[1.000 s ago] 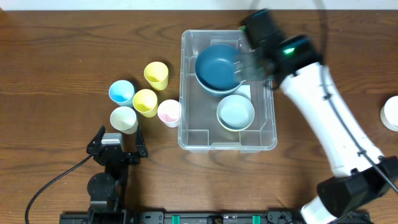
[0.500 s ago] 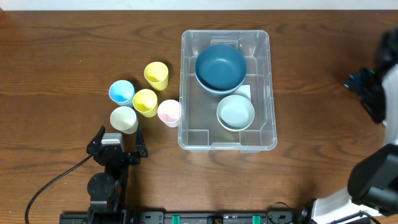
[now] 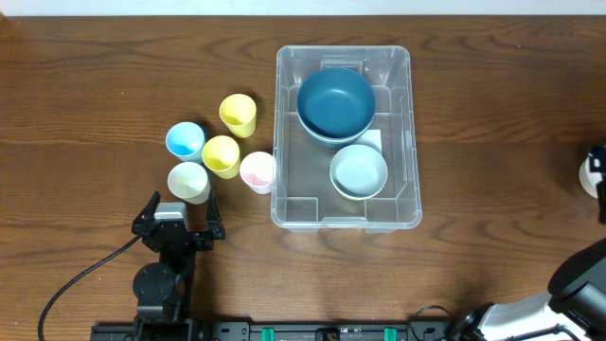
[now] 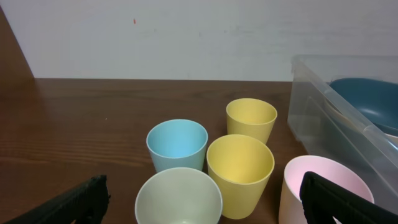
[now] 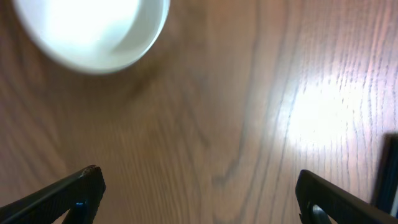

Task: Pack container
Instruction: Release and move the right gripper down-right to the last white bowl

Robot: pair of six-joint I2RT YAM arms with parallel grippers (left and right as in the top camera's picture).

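The clear container (image 3: 303, 203) stands mid-table. Inside it are a dark blue bowl (image 3: 335, 102) at the far end and a pale blue bowl (image 3: 359, 170) nearer me. My left gripper (image 3: 178, 220) rests open at the front left, just short of a cluster of cups. In the left wrist view its open fingers (image 4: 68, 202) flank a pale green cup (image 4: 178, 199), without touching it. My right gripper (image 5: 199, 193) is open over bare wood at the table's right edge. A white bowl (image 5: 93, 31) lies just beyond it.
Several cups stand left of the container: two yellow (image 3: 238, 114) (image 3: 221, 154), one blue (image 3: 185, 140), one pale green (image 3: 187, 180), one pink (image 3: 257, 170) against the container wall. The white bowl (image 3: 589, 175) shows at the right frame edge.
My right arm has swung from over the dark blue bowl in the container out to the table's right edge. The bowl stays in the container. The left arm has not moved.
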